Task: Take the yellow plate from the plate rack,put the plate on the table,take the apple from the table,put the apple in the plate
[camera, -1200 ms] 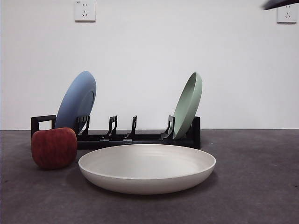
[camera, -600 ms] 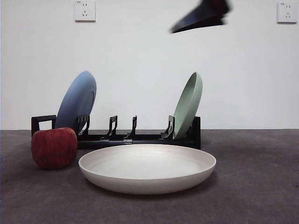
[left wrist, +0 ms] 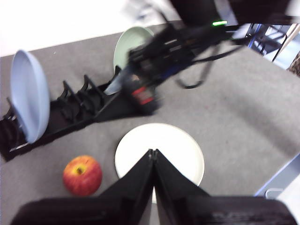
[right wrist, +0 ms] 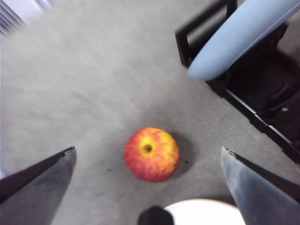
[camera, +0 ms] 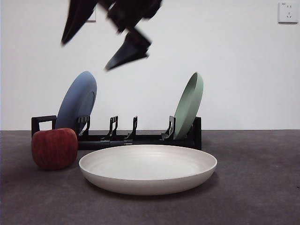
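The yellow plate (camera: 147, 168) lies flat on the table (camera: 253, 187) in front of the plate rack (camera: 136, 138). The red apple (camera: 54, 148) stands on the table left of the plate, apart from it. My right gripper (camera: 85, 56) is open and hangs high above the apple; in the right wrist view (right wrist: 147, 150) the apple (right wrist: 151, 153) lies between its wide jaws, far below. My left gripper (left wrist: 152, 152) is shut and empty, high over the plate (left wrist: 180, 150). The left wrist view also shows the apple (left wrist: 83, 175) and the rack (left wrist: 70, 112).
A blue plate (camera: 77, 103) stands in the rack's left end, close behind the apple, and a pale green plate (camera: 189, 105) stands in its right end. The rack's loop handle (camera: 42, 123) is beside the apple. The right arm (left wrist: 159, 56) reaches over the rack.
My right gripper has swept from the top right corner leftward and lower, to above the apple, with its jaws now spread. The plate, apple and rack have not moved.
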`<action>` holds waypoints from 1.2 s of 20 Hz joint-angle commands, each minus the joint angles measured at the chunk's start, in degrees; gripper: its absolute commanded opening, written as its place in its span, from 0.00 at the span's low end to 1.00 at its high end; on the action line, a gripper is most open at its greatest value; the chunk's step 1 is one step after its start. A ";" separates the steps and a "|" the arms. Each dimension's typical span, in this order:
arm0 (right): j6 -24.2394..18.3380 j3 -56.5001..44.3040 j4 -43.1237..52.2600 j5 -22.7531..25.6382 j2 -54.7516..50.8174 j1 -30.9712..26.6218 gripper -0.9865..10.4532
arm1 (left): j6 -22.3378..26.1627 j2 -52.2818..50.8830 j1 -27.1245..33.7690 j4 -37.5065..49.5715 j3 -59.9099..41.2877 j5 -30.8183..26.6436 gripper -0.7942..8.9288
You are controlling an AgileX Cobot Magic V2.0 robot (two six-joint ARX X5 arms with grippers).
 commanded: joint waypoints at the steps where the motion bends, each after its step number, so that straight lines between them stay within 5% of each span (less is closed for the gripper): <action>1: -2.05 5.68 -1.92 1.05 6.97 1.66 0.65 | -0.59 -1.31 0.11 -2.25 0.70 -0.20 0.07; 8: -1.31 13.64 -3.19 3.56 18.60 4.98 0.68 | -0.59 -1.99 0.11 -10.08 3.65 0.00 0.07; 24: 0.11 13.64 -5.99 6.34 23.15 6.01 0.69 | -0.50 -2.01 0.11 -12.48 3.65 0.26 0.07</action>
